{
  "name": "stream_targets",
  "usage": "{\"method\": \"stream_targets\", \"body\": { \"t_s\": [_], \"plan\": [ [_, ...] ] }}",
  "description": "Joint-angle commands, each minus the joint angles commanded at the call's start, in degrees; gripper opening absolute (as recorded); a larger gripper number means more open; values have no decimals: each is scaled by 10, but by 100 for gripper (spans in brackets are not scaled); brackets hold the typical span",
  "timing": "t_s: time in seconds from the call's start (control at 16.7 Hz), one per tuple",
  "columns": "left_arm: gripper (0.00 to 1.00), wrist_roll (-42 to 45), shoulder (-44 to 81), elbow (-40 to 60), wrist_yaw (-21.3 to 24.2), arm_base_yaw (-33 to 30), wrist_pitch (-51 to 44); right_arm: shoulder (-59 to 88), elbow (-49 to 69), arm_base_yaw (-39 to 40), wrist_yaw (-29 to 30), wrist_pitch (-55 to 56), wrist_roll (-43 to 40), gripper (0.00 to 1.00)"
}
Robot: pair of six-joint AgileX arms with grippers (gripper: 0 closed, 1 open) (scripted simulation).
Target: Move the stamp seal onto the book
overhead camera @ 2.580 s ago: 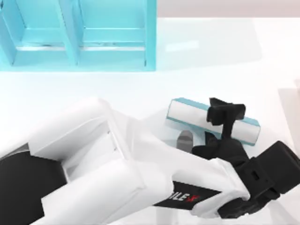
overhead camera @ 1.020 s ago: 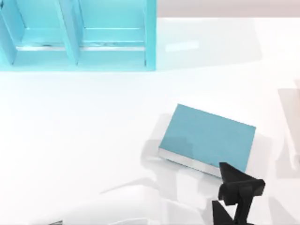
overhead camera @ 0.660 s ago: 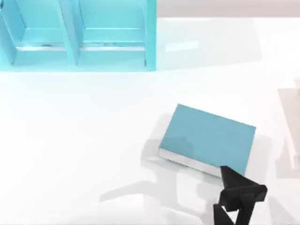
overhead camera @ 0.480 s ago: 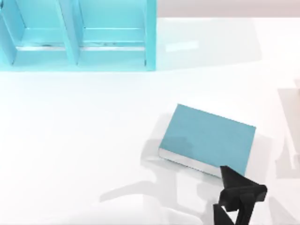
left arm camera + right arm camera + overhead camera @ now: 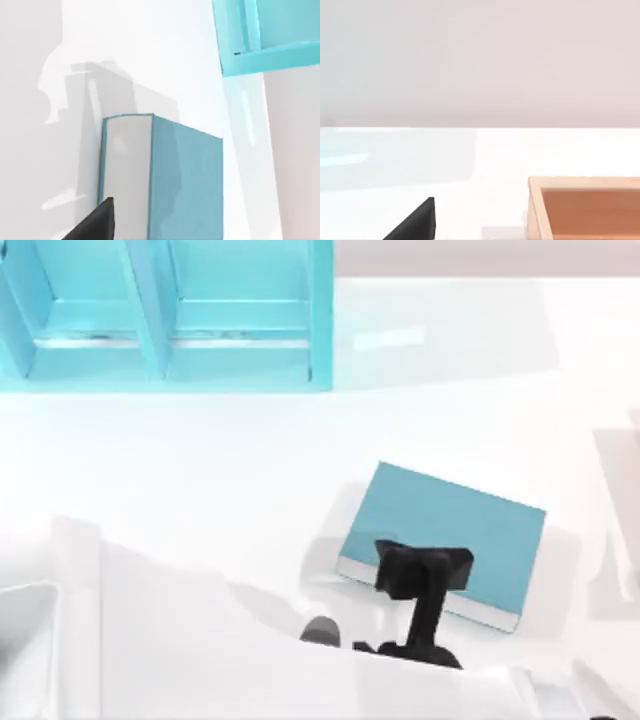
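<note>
The book (image 5: 165, 175) lies flat on the white table (image 5: 150, 60), its teal-blue cover up and its white page edges showing along one side. A black fingertip of the left gripper (image 5: 95, 222) is just beside the page edges, at the near corner of the book. Well apart from the book, beyond it, stands a teal shelf unit (image 5: 270, 35).

Left arm stretched across lower table toward right, left gripper (image 5: 420, 570) raised, pointing away from base.
</note>
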Motion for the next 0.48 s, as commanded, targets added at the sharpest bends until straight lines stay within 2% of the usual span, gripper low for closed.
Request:
{"method": "stream_targets", "body": {
  "t_s": [0.24, 0.48],
  "plan": [
    [100, 247, -175, -144, 108, 110, 70, 0, 0, 0, 0, 0, 0, 100],
    [100, 575, -403, -296, 221, 253, 177, 0, 0, 0, 0, 0, 0, 100]
  ]
}}
